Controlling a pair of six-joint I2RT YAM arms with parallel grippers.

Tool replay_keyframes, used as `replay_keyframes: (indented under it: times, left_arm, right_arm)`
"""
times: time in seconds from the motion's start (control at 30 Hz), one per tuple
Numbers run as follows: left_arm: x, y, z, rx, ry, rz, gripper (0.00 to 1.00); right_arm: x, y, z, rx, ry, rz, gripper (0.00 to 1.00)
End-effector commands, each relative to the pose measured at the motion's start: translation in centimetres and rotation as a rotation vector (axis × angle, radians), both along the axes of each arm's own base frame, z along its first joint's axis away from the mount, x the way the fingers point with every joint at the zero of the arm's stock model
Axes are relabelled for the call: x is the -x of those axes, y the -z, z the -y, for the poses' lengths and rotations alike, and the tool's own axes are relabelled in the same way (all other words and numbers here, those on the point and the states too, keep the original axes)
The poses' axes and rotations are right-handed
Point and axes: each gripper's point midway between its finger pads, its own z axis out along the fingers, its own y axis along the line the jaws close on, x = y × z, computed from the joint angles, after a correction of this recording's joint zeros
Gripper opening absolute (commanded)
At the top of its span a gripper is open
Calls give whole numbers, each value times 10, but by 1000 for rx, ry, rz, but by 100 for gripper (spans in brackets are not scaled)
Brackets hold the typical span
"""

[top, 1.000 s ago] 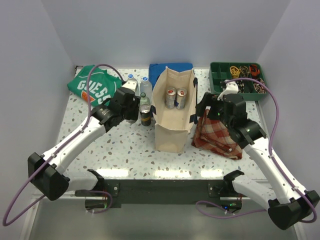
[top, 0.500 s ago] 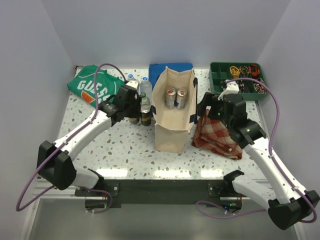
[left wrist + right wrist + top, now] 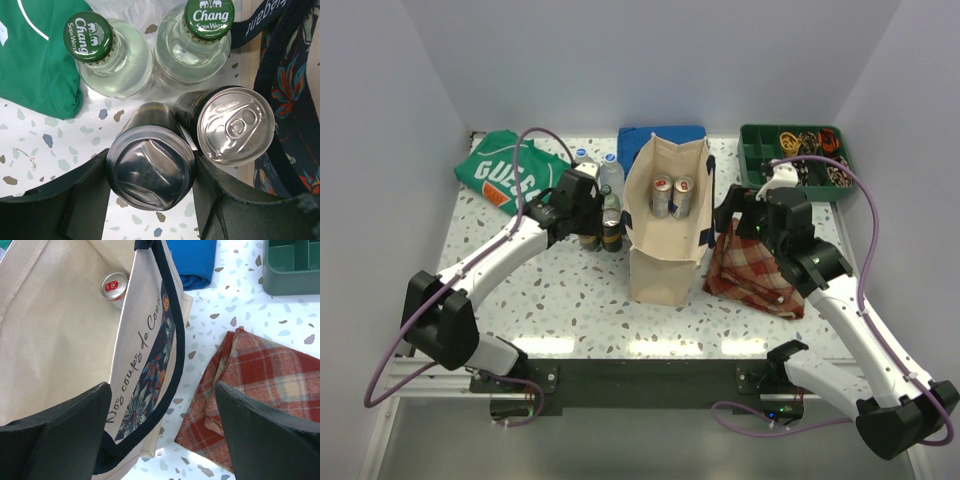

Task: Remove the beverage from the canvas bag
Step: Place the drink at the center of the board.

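Left gripper [image 3: 151, 175]: jaws clamped on a dark can [image 3: 150, 155], upright, outside the canvas bag [image 3: 665, 270], beside two soda bottles [image 3: 116, 60]. Right gripper [image 3: 160, 395]: jaws wide, just outside the bag's right wall, gripping nothing. Two red-and-silver cans [image 3: 662, 196] stand inside at the far end, axis vertical, tops up. Right arm looks nearer.
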Motion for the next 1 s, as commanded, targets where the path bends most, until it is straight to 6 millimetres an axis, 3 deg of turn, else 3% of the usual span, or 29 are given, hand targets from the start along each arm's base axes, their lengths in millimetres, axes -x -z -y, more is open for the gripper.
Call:
replay_keyframes:
  times: [0.0, 0.43, 0.97]
  left_arm:
    - [-21, -24, 8, 60, -13, 103, 0]
    - [-21, -7, 4, 30, -39, 71, 0]
    - [-27, -13, -1, 28, -73, 113, 0]
  right_arm:
    - [-1, -4, 6, 15, 21, 16, 89]
    - [-3, -4, 3, 10, 12, 13, 89]
    - [-4, -2, 3, 10, 14, 8, 89]
